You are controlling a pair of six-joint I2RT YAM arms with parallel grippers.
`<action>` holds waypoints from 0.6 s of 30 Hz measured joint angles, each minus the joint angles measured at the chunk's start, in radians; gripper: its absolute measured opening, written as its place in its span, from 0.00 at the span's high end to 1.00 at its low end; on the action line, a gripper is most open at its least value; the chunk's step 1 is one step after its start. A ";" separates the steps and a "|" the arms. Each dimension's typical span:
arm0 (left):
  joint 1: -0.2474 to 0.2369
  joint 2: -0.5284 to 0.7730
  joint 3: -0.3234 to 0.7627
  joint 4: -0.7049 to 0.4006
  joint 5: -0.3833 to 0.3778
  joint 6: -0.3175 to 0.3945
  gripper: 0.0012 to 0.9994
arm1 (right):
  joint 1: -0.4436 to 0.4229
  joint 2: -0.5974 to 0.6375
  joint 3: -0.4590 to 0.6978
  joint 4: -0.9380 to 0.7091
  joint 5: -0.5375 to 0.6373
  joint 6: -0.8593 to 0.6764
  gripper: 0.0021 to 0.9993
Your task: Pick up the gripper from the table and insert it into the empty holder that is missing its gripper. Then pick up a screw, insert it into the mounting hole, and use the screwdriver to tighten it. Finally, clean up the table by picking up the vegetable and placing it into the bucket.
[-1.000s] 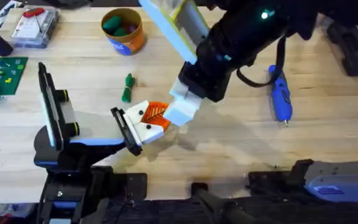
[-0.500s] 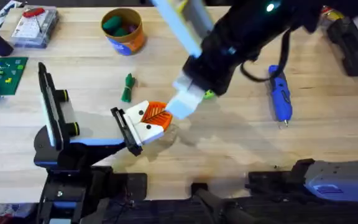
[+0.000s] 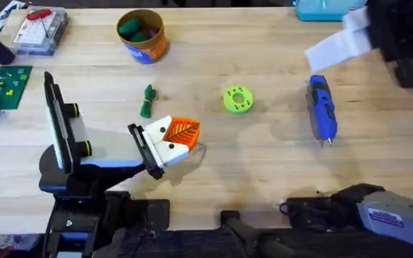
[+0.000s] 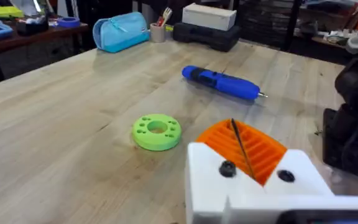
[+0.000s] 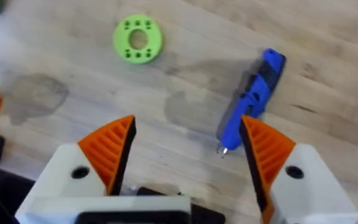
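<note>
The gripper (image 3: 175,136) sits in the holder (image 3: 143,150), so I think the screwdriver comes next. The right gripper (image 5: 188,152) hangs open and empty above the screwdriver (image 3: 322,109). The left gripper is shut.

Bright, even light from above washes the wooden counter (image 3: 264,172), leaving only soft, pale shadows beside the blue screwdriver (image 3: 322,109) and the lime-green disc (image 3: 237,99). In the overhead view the right arm's white part (image 3: 335,46) at the upper right smears with motion blur. The right wrist view is soft overall, the disc and screwdriver slightly fuzzy. In the left wrist view the room behind is dim.
</note>
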 joint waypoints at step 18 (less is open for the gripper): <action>0.000 0.000 0.000 0.000 0.000 0.000 0.99 | -0.426 0.125 -0.415 0.425 0.030 0.003 0.01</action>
